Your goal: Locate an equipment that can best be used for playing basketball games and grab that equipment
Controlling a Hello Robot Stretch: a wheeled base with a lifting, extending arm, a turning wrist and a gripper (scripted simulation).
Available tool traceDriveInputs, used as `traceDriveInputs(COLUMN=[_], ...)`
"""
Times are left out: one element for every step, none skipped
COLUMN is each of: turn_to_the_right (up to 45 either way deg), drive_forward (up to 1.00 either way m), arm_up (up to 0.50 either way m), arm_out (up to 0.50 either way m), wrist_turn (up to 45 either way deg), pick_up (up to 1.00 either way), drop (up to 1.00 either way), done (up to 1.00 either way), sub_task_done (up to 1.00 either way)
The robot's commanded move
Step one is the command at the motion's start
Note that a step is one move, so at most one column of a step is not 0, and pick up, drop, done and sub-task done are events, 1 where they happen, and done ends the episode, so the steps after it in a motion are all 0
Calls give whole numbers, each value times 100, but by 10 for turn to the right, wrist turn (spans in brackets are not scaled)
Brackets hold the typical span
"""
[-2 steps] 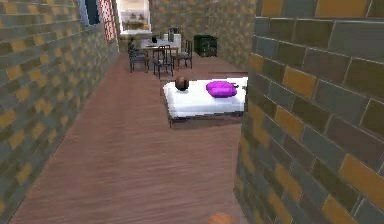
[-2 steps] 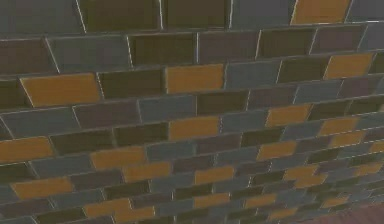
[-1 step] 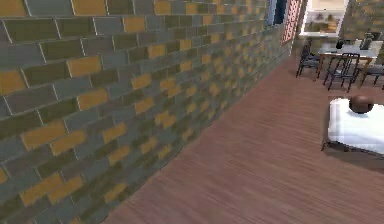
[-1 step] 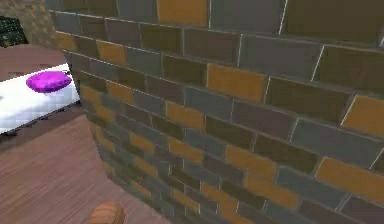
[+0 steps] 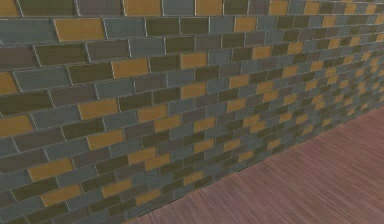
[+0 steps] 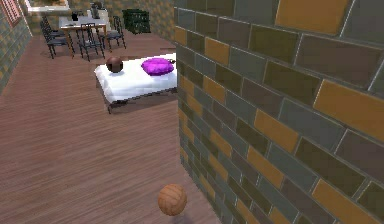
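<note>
Forward view gives us a brick wall (image 5: 150, 90) of grey, ochre and dark blocks close ahead, with a strip of wooden floor (image 5: 320, 170) at its foot. Arm side view brings what we need: an orange-brown ball (image 6: 172, 200), by shape and colour the basketball, lying on the floor at the picture's bottom edge, near the wall's corner. Farther out stands a low white bed (image 6: 130, 88) carrying 2 things, a dark round thing (image 6: 115, 65) and a purple cushion (image 6: 157, 66), with dining chairs (image 6: 70, 35) beyond. We judge the step to be lining up. With so little room ahead, we nudge the base in small moves until the ball sits in the arm's line. Then we reach low and slowly, since a ball rolls at a touch. Of the tool's state we cannot tell.
</note>
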Motion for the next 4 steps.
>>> traceDriveInputs(turn_to_the_right=[0,0,0,0], drive_forward=[0,0,0,0], arm_up=[18,0,0,0], arm_out=[0,50,0,0], wrist_turn=[0,0,450,450], pick_up=[0,0,0,0], drop=[0,0,0,0], done=[0,0,0,0], sub_task_done=[0,0,0,0])
